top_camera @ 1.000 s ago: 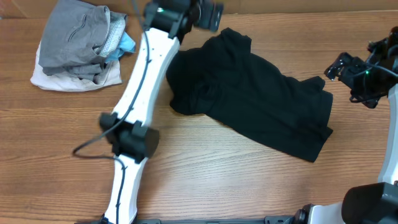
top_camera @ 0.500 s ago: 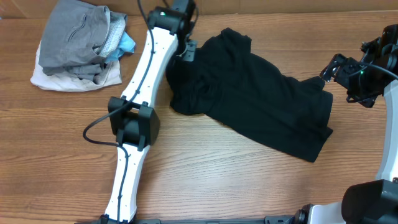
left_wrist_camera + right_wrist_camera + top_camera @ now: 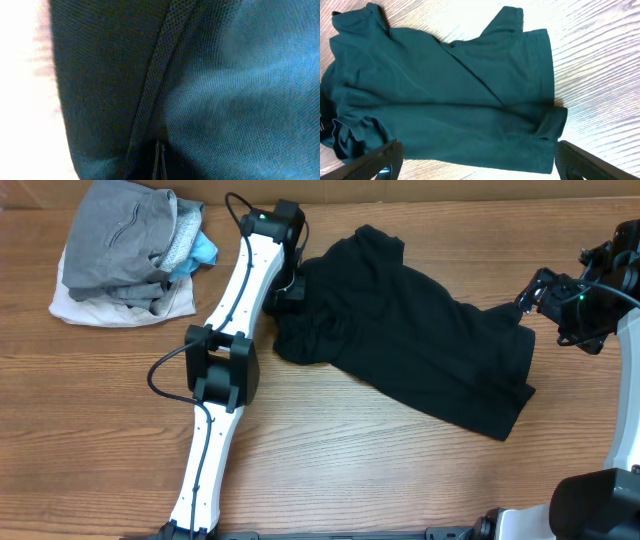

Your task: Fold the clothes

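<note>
- On the bench (image 3: 350,470), the clothes (image 3: 420,350) lie rumpled at its middle, with bare wood in front.
- Left pincer (image 3: 288,288) is clamped together on their left edge.
- Right pincer (image 3: 532,288) is spread apart, just off their right edge.

Left jaws at left edge of black garment (image 3: 420,350)

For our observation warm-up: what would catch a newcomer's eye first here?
A crumpled black garment sprawls across the middle of the table, the left gripper pinching its left edge with jaws shut. The right gripper hovers open by its right edge; a pile of folded clothes sits far left.
</note>
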Controlling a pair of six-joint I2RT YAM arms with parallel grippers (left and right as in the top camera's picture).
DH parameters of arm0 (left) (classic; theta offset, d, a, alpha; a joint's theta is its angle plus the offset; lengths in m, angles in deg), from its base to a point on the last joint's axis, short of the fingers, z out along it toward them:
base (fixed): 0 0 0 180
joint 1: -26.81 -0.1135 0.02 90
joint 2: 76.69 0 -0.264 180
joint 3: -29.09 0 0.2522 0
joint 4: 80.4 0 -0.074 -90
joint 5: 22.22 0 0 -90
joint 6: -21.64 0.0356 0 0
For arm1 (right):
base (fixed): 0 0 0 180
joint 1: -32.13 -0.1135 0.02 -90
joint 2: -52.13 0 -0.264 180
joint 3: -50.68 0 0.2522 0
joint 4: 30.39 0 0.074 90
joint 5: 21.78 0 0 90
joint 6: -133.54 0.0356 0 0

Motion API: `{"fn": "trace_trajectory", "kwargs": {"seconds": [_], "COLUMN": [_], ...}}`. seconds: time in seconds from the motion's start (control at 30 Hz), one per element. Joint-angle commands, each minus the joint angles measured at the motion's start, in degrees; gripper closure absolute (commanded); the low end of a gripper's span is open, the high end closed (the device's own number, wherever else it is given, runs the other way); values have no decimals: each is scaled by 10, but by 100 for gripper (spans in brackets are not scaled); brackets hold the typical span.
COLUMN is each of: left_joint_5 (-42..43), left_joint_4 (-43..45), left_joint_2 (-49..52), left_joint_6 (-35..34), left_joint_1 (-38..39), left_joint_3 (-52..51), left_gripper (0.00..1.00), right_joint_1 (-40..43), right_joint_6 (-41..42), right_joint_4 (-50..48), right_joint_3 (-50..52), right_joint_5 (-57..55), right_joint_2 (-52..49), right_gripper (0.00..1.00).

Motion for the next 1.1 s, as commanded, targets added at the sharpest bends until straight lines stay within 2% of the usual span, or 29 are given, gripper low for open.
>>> {"fn": "trace_trajectory", "kwargs": {"seconds": [0.0, 0.17, 0.43, 0.6, 1.07], "left_joint_5": [-35, -97, -54, -56, -110], "left_joint_4": [-42, -103, -103, -103, -103], "left_joint_2": [1, 1, 1, -15, -163], "left_joint_6": [-10, -27, -22, -16, -34], "left_joint_1": [1, -13, -31, -31, -33], "left_joint_3": [2, 0, -29, -97, -258], "left_gripper": [96, 96, 96, 96, 96], "right_joint_1": [-3, -3, -3, -3, -3], "right_joint_6": [-7, -7, -22, -22, -26], "right_joint_4": [2, 5, 27, 31, 31], "right_joint_3": [-11, -11, -11, -11, -11], "right_joint_5": [-4, -4, -4, -4, -4], "right_joint_2": [-2, -2, -2, -2, -2], "right_gripper": [0, 0, 0, 0, 0]}}
